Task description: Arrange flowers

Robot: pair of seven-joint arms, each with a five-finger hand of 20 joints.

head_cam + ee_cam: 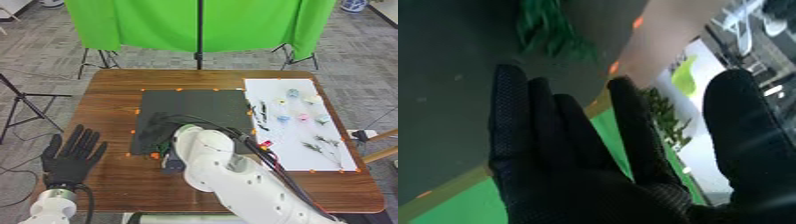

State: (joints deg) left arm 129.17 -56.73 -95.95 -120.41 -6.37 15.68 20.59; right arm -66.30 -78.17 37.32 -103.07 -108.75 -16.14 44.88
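My left hand (71,159) is open, fingers straight, at the table's left side in the head view. My right hand (163,123) is over the dark mat (191,101), hard to tell from it. In the right wrist view, my right hand (562,145) is open with straight fingers, holding nothing visible. Green foliage (551,30) lies on the mat beyond its fingertips, apart from them. On the white sheet (298,157) lie a pink flower (303,118), a blue flower (293,93), a white flower (313,100) and leafy sprigs (313,147). My right forearm hides part of the mat.
Dark thin stems (260,115) lie along the white sheet's left edge, and a small red item (266,144) is near its lower left. Orange markers edge the mat and sheet. A green cloth (142,25) hangs on a stand behind the brown table (111,102).
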